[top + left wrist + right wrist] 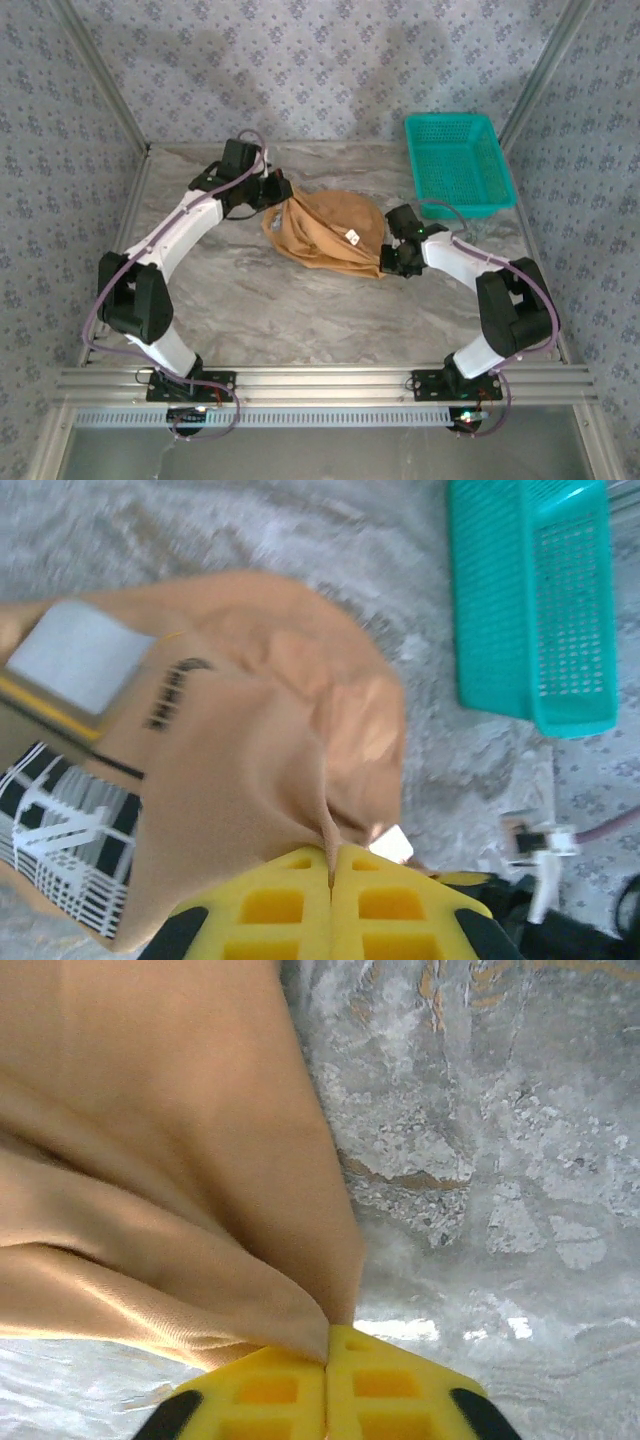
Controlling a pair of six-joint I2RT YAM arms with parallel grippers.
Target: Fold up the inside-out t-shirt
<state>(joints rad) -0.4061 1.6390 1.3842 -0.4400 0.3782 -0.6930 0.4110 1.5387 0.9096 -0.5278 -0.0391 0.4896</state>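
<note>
Left gripper and right gripper each clamp tight on opposite ends of the t-shirt between them.

Top view high above near edge, whole table, both wrist views close on the shared t-shirt

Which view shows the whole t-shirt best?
Top external: the t-shirt lies bunched, its full outline visible. Left wrist shows a blurred close-up with a black-and-white print; right wrist shows plain folds pinched in the right tool.
</note>
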